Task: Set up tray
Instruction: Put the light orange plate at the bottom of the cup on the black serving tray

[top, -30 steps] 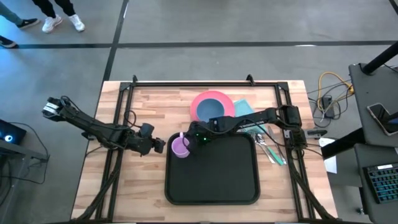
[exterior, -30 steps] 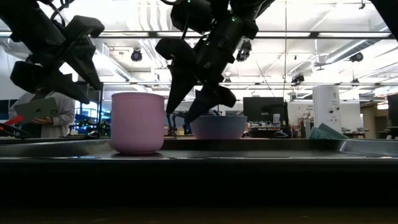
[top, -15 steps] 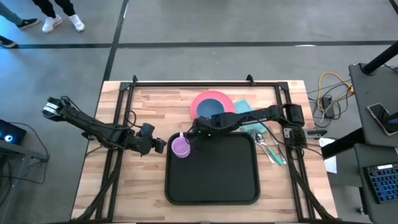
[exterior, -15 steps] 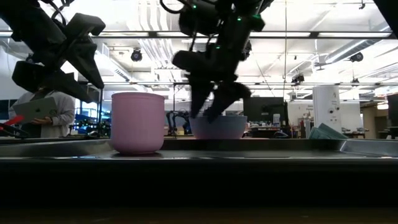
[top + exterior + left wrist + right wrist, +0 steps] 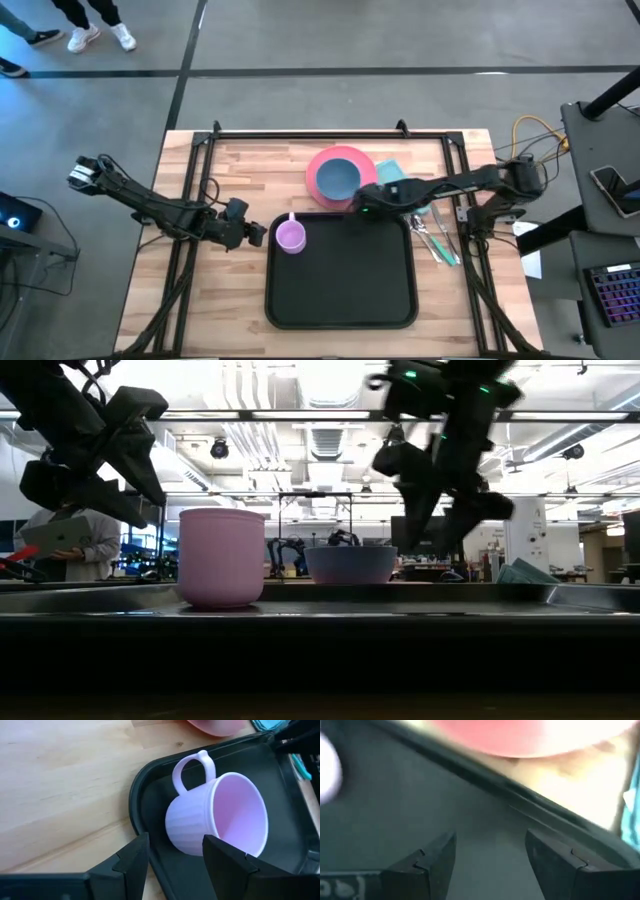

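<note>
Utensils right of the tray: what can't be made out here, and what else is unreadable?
- Utensils, high view: too small to show fine detail.
- Pink plate, right wrist view: blurred, cut off by the frame edge.
- Bowl, low view: contents hidden by its wall.
- Left pincer, high view: too small to see its fingers.

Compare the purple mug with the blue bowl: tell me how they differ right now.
The purple mug stands on the black tray, in its corner nearest the left gripper; the blue bowl sits on the pink plate, off the tray. The mug has a handle; the bowl shows none. In the low view the mug stands taller and narrower than the bowl. Both are upright, and no gripper holds either.
</note>
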